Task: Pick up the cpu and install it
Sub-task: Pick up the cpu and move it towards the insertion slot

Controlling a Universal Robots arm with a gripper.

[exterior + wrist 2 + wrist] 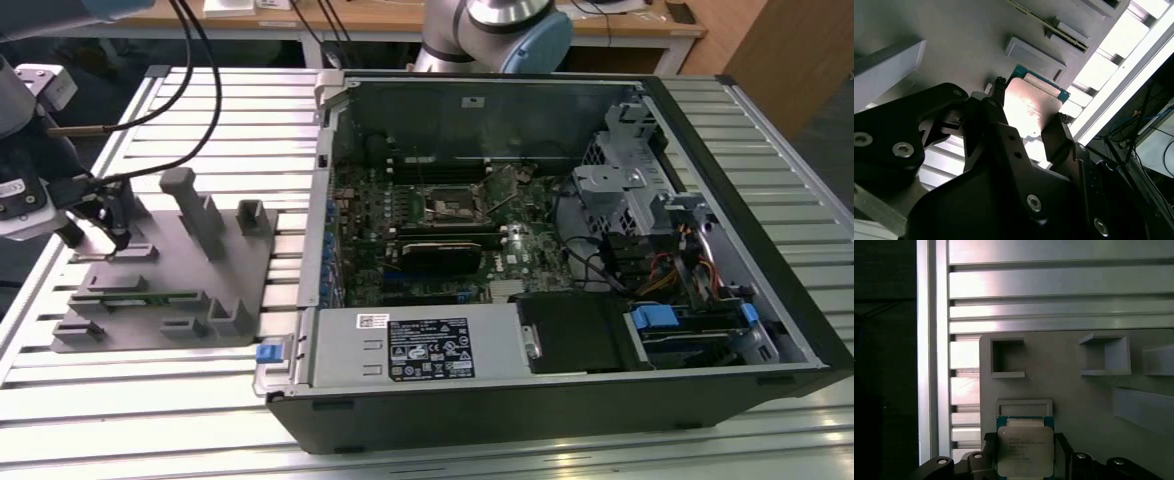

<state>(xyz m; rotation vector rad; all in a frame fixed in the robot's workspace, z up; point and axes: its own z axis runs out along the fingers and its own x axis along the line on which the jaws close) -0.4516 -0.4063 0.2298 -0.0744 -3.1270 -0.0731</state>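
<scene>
The cpu (1025,450), a small square chip with a silver top and green rim, sits between my two black fingers in both wrist views. The gripper (1025,462) is shut on the cpu (1031,102), one finger against each side edge. It is held just above the grey plastic tray (1079,405), beside a shallow rectangular pocket (1024,407). In the exterior view my gripper (96,243) hangs over the far left corner of the tray (167,255). The open computer case (534,250) lies to the exterior view's right, with the black socket frame (445,203) on its motherboard.
Upright grey blocks (200,215) rise from the tray close to my fingers. Cables (187,90) loop above the slatted metal table (200,120). Inside the case are a drive cage (641,190) and a power supply (414,345).
</scene>
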